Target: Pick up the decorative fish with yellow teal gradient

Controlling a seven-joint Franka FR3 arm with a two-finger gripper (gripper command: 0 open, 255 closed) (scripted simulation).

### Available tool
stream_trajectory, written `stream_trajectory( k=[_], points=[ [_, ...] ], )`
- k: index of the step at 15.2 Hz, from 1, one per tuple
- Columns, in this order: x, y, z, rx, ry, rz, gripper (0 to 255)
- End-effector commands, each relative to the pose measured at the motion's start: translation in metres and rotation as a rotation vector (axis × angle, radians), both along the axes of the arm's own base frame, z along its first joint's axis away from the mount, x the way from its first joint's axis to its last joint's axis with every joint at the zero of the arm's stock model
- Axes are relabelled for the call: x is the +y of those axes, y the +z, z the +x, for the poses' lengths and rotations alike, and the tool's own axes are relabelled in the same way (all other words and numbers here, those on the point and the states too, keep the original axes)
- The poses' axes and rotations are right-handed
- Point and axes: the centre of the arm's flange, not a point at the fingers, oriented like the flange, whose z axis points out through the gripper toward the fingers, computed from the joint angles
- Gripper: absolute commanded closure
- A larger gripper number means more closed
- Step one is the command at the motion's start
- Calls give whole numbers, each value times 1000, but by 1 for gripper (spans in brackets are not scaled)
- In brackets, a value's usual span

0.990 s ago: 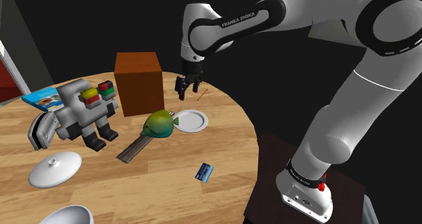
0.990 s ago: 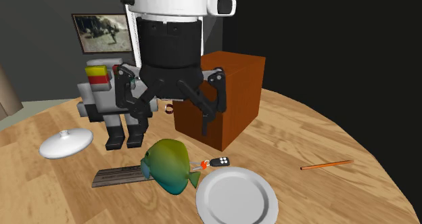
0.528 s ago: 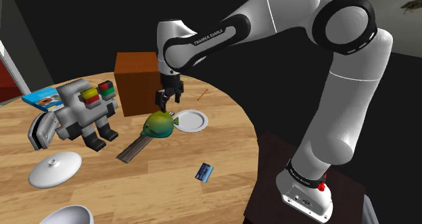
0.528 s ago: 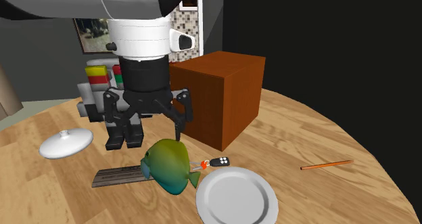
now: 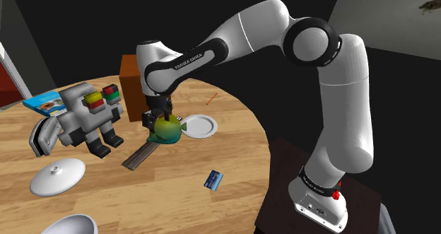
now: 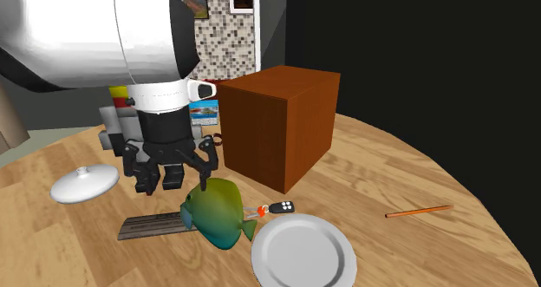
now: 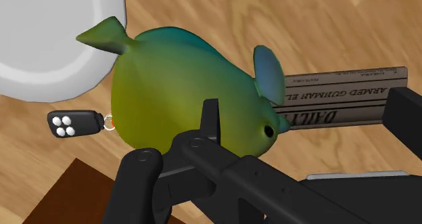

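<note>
Ideally the gripper, spread wide and empty just above the fish, lowers to flank its flat sides before closing.

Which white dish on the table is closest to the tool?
The flat plate by the fish's tail; the knobbed lid and the bowl lie much farther off.

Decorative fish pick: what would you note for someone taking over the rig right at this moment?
Gripper: open, low over the fish, fingers apart, nothing clasped.
Things: the fish lies on the wooden table, tail by the white plate, head by a flat dark slab, key fob beside it.
Done: the approach, judging by the gripper's position.
Left: probably settle the fingers around the body, close, lift.
</note>
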Motion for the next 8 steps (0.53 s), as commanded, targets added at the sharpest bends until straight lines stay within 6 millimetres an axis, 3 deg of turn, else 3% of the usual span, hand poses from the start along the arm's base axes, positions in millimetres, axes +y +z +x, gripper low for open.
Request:
stream_trajectory(
  k=[1,8],
  points=[
    [7,-12,5,3,7,-3,0],
    [7,-47,5,3,7,-3,0]
  ],
)
